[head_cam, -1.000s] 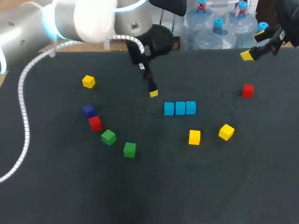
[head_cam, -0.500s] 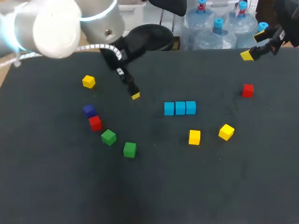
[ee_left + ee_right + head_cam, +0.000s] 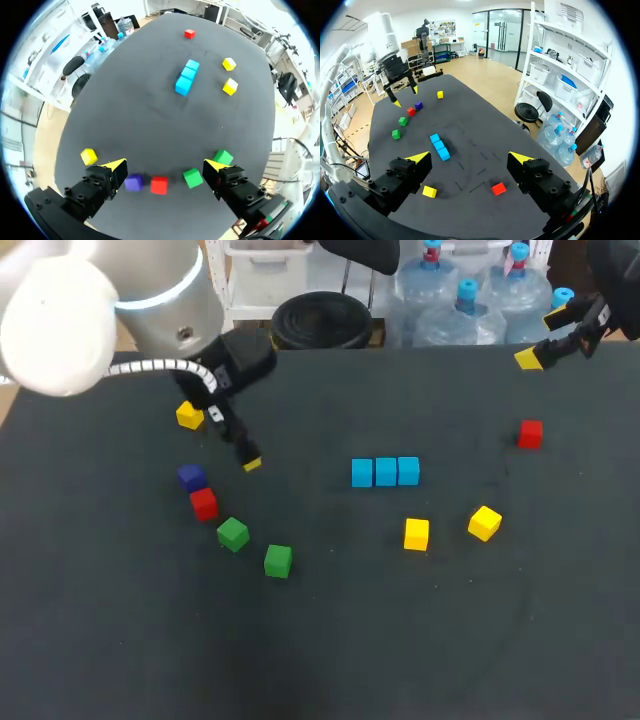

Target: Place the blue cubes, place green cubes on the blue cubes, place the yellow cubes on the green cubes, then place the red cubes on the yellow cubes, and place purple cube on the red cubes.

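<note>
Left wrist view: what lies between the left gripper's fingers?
The purple cube, a red cube and a green cube, in a row on the table; the left wrist view shows it.

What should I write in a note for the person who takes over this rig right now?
Left end effector: open, empty, above the purple cube and a red cube.
Right end effector: open, empty, near the far right edge of the table.
Done: three blue cubes in a touching row.
Left to do: two green cubes, three yellow cubes and the other red cube lie single; nothing is stacked.
</note>
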Controlling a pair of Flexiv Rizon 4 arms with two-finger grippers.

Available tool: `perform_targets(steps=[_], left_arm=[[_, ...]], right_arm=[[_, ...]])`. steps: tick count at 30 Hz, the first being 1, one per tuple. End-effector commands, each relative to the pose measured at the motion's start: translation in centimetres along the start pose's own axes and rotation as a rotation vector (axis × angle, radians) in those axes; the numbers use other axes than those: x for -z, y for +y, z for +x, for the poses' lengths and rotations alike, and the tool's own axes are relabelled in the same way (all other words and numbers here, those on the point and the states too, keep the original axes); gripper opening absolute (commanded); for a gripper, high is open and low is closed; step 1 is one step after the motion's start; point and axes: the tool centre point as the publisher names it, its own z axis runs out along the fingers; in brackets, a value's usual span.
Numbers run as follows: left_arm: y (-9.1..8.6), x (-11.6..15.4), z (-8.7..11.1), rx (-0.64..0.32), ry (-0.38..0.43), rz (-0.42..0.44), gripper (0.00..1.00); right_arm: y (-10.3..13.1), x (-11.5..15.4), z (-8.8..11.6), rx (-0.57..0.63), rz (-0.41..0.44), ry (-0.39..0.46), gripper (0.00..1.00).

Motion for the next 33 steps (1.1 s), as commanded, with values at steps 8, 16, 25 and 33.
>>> perform_targets(steps=[8,16,25,33], left_arm=[[-3.8,-2.1,2.5,0.241,-0.073,-0.016,1.0],[-5.4,-2.2,4.0,0.322,-0.101,-0.031,1.0],[-7.2,-3.1,5.0,0.355,-0.069,0.002,1.0],[-7.7,-6.2,5.7,0.371,-0.067,0.031,0.88]], right_arm=[[0.1,0.1,0.0,0.0,0.001,0.0,1.0],[0.1,0.1,0.0,0.0,0.001,0.0,1.0],[0.1,0.1,0.0,0.0,0.001,0.0,1.0],[0.1,0.1,0.0,0.0,0.001,0.0,1.0]])
